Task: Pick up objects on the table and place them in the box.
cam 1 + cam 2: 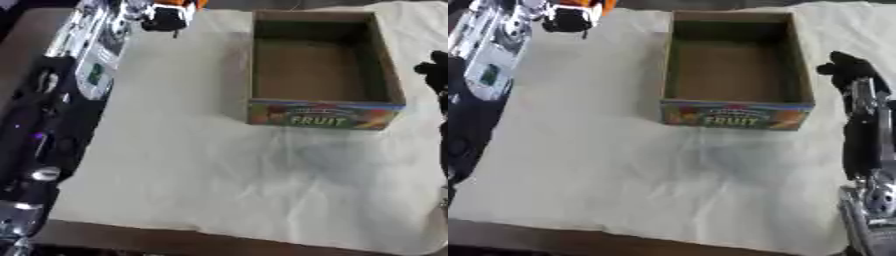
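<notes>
Beside the open box (737, 65), right hand (846, 67) looks mostly open, blurred; left hand (166, 17) holds something orange.

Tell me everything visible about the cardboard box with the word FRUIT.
The box looks like brown cardboard, rectangular and open at the top, and no objects show inside it. Its near wall carries a colourful printed band with the word FRUIT. It stands upright on the pale cloth, toward the far right of the table. Neither hand touches it.
</notes>
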You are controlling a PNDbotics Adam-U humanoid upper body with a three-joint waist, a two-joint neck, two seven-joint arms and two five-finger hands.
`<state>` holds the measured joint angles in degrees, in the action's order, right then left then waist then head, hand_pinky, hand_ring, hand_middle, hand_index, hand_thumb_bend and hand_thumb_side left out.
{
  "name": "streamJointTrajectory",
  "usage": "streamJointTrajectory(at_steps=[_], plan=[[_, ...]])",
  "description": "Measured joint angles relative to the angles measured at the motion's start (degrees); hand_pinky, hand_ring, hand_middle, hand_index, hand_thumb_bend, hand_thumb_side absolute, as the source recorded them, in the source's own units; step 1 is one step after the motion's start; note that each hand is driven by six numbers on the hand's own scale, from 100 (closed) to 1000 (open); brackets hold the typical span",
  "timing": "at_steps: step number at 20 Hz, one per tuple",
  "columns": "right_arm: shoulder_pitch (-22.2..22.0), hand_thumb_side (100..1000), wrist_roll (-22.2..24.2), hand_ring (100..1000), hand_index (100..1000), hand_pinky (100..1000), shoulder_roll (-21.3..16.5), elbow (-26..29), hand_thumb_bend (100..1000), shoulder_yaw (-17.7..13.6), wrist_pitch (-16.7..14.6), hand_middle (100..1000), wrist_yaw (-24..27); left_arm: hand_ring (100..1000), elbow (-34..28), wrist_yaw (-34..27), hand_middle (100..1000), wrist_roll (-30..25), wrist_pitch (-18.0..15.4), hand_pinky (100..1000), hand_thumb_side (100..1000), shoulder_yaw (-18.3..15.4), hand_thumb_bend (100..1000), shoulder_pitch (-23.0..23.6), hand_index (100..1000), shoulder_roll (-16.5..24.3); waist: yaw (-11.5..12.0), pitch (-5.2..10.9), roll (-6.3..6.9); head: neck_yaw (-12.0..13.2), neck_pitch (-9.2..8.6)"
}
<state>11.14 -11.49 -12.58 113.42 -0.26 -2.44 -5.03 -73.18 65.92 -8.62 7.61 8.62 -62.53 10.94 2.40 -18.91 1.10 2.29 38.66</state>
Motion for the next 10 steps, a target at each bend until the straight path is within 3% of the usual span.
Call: streamJointTrajectory(at_steps=[10], plan=[[1.5,959,1.0,877,823,955,0.9,0.0,100,0.9,-0.2,670,0.6,415,4.0,8.0,503,10.9,0.7,377,256,0.1,100,-2.6,719,-6.2,-3.7,-1.84,0.17,2.6,-1.02]])
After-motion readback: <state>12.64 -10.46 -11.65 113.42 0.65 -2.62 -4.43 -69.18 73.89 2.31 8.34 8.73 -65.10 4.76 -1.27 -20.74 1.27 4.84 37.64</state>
